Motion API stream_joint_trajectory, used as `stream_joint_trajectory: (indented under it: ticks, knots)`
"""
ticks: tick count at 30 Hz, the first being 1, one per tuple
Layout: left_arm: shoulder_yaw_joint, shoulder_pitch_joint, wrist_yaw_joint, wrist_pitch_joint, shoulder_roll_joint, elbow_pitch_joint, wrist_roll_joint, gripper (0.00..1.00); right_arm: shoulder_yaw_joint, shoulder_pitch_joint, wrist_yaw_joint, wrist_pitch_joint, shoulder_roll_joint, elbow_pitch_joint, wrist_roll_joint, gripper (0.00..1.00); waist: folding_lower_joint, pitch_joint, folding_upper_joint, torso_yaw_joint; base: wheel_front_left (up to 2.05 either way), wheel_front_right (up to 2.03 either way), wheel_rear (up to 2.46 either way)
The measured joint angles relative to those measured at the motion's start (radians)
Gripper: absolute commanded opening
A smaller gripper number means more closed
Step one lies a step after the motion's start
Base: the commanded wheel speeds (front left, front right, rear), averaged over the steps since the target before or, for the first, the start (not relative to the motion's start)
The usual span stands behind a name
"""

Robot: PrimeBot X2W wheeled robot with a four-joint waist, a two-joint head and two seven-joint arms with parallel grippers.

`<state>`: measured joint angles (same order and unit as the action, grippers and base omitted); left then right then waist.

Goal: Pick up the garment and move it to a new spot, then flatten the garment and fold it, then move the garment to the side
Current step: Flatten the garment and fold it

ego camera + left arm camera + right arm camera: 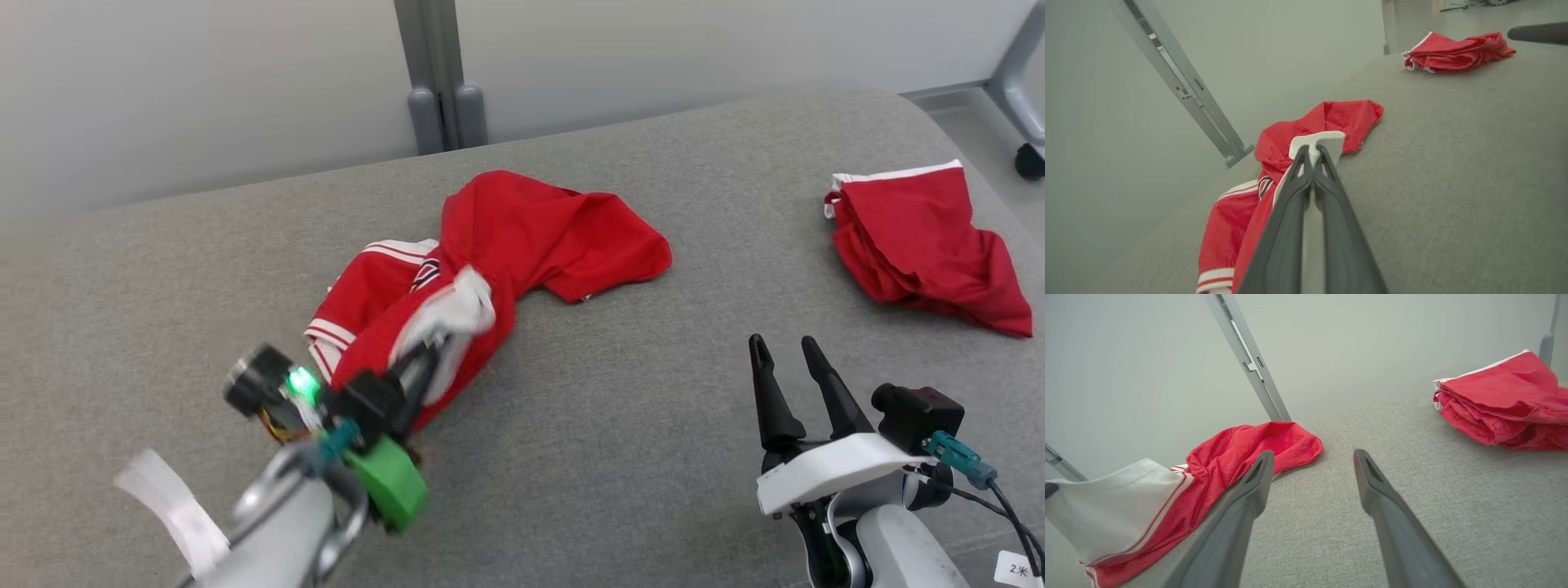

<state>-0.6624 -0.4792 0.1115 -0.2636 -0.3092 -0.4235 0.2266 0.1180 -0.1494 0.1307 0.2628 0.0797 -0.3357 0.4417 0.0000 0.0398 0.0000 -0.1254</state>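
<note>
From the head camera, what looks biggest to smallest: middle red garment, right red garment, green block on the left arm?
1. middle red garment
2. right red garment
3. green block, smallest despite being nearest the camera

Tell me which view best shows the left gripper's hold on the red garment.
The left wrist view: the left gripper is shut on the white trim of the red garment, sharp and centred. The head view shows the same hold blurred. The right wrist view shows the white trim, hardly the gripper.
</note>
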Motion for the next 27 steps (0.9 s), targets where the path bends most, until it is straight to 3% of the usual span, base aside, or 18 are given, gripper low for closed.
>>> stream_joint_trajectory:
  ticks: [3,4,7,12,13,14,15,22,27]
  knots:
    - [-0.130,0.102,0.012,0.025,-0.009,-0.012,-0.011,0.00,-0.004,0.001,0.000,0.000,-0.003,-0.010,-0.004,1.00,0.0000,-0.010,0.0000,0.028,0.00,0.00,0.00]
    - [-0.236,0.146,0.016,0.055,-0.022,-0.030,-0.021,0.00,-0.001,0.000,0.000,0.000,-0.006,-0.016,-0.005,1.00,0.0000,-0.017,0.0000,0.046,0.00,0.00,0.00]
    - [-0.389,0.188,0.017,0.100,-0.041,-0.063,0.032,0.00,0.001,-0.001,0.000,0.000,-0.009,-0.024,-0.007,1.00,0.0000,-0.029,0.0000,0.072,0.00,0.00,0.00]
    - [-0.472,0.176,0.018,0.130,-0.077,-0.150,0.102,0.00,0.008,-0.003,0.000,0.000,-0.014,-0.031,-0.011,1.00,0.0000,-0.045,0.0000,0.099,0.00,0.00,0.00]
    - [-0.466,0.170,0.019,0.126,-0.072,-0.166,0.116,0.22,0.007,-0.003,0.000,0.000,-0.014,-0.032,-0.012,1.00,0.0000,-0.047,0.0000,0.103,0.00,0.00,0.00]
    - [-0.452,0.163,0.019,0.117,-0.066,-0.179,0.132,0.81,0.005,-0.003,0.000,0.000,-0.014,-0.033,-0.012,1.00,0.0000,-0.049,0.0000,0.107,0.00,0.00,0.00]
    - [-0.435,0.159,0.010,0.106,-0.060,-0.191,0.144,1.00,0.004,-0.003,0.000,0.000,-0.014,-0.035,-0.012,1.00,0.0000,-0.051,0.0000,0.110,0.00,0.00,0.00]
    - [-0.276,0.150,-0.089,0.023,-0.014,-0.203,0.264,1.00,-0.001,0.000,0.000,0.000,-0.014,-0.038,-0.014,1.00,0.0000,-0.056,0.0000,0.116,0.00,0.00,0.00]
    - [-0.121,0.158,-0.190,0.005,-0.007,-0.076,0.299,1.00,0.005,0.003,0.000,0.000,-0.012,-0.014,-0.005,1.00,0.0000,-0.059,0.0000,0.125,0.00,0.00,0.00]
